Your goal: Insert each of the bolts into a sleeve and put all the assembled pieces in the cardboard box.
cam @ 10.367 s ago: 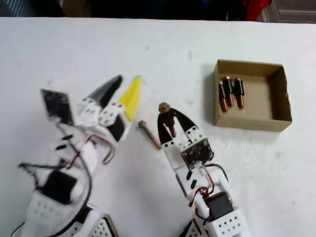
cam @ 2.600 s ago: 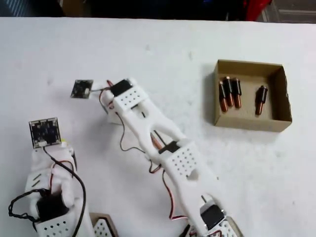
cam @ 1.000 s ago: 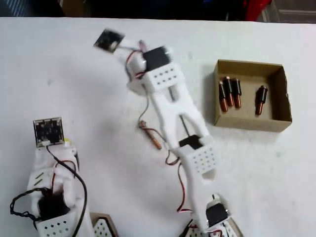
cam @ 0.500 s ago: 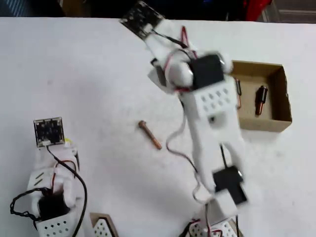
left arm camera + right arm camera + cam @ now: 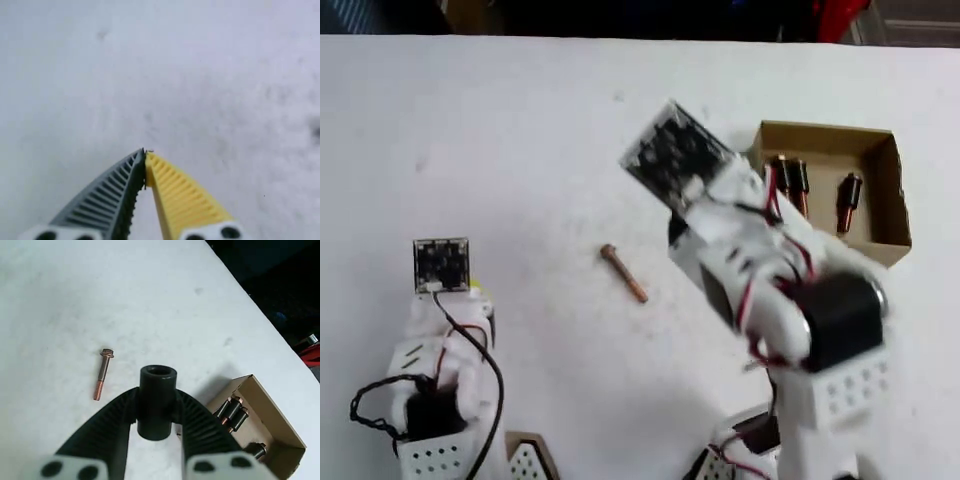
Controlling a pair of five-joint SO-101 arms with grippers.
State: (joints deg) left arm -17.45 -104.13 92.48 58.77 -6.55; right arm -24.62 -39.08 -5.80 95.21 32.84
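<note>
Black sleeve (image 5: 157, 387) being held upright in right gripper (image 5: 156, 399); left gripper (image 5: 145, 153) being held closed, empty; bolt (image 5: 103, 371) lying on counter (image 5: 75, 295).

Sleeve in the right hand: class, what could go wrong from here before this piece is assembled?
1. The right hand grips the sleeve with its open end sticking out beyond the grip; it could tilt or slip when a bolt pushes in.
2. The bolt lies flat on the table, apart from the shut left hand; a grab might roll it away.
</note>
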